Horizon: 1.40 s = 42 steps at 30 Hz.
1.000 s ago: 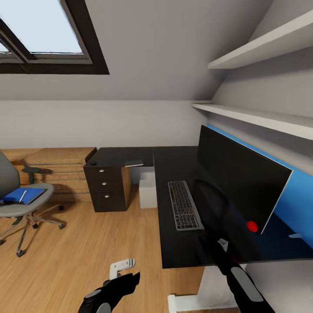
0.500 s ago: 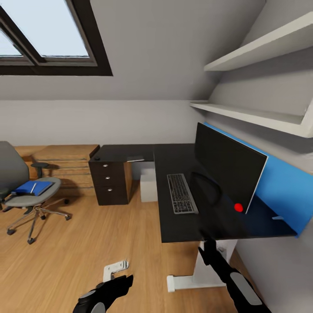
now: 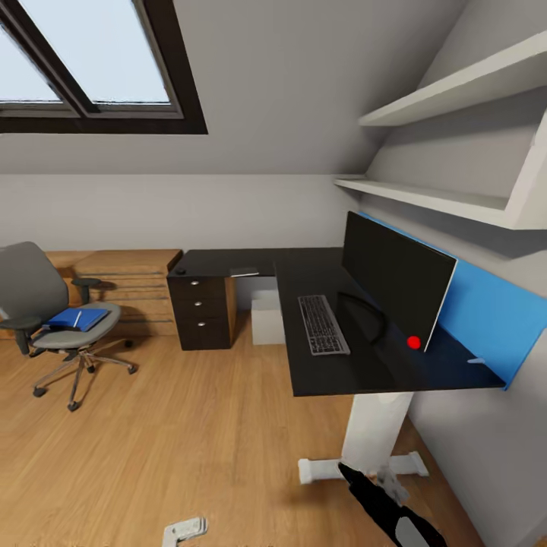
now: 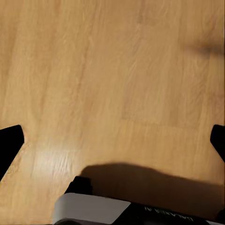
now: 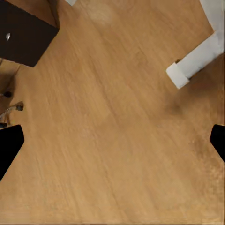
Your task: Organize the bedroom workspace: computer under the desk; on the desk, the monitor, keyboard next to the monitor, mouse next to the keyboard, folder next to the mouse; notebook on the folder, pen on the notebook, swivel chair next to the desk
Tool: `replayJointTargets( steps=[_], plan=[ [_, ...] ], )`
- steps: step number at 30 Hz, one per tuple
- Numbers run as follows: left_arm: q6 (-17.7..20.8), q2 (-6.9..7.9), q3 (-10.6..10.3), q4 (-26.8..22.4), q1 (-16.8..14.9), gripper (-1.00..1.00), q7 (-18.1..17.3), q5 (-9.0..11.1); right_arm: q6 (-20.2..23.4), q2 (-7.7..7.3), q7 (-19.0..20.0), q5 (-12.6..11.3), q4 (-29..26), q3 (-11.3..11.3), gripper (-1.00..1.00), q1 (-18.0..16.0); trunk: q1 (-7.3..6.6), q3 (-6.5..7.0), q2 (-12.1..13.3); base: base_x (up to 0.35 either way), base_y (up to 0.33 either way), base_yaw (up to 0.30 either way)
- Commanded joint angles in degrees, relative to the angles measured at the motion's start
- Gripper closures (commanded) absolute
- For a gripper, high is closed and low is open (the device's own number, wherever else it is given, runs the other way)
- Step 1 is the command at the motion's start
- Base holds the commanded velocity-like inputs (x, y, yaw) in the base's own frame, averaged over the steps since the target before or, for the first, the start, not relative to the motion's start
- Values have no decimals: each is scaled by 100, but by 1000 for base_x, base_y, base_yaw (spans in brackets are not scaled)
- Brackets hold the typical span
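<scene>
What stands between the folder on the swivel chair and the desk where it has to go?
Nothing visible does. The folder lies on the swivel chair, and only bare wooden floor separates it from the desk, whose near end beside the keyboard is unoccupied.

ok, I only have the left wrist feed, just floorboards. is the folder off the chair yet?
Observer: No. In the head view the blue folder lies on the seat of the chair, which stands well apart from the desk.
Operator: keyboard?
Observer: The keyboard is on the desk, in front of the monitor.
Operator: right gripper carrying anything?
Observer: No. In the right wrist view the right gripper is open with nothing between its fingers, above bare floor near the desk's white foot.
</scene>
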Motion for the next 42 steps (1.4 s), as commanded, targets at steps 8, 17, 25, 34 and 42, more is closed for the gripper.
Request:
replayJointTargets(
  steps=[8,17,25,34,42],
  plan=[
    [-1471,23,-34,1540,-7,-100,-237,-192,-3479,388,196,954,1540,24,-100,-4,0,-6,-5,-11,329,0],
    [-1795,-2,-63,1816,-7,-100,-405,-405,-3941,533,672,1467,2069,67,-100,-4,0,-6,-5,0,334,0],
    [-1790,-88,-81,1939,-6,-100,-406,-624,-3968,604,641,1478,2084,77,-100,-4,0,-6,-5,75,328,0],
    [-1797,-123,-78,2013,-3,-100,-406,-660,-4101,660,352,1490,2078,84,-100,-4,0,-22,-5,280,142,0],
    [-1798,-126,-74,2018,-6,-100,-406,-657,-4127,662,318,1491,2078,63,-100,-4,0,-25,-5,329,3,0]
  ],
)
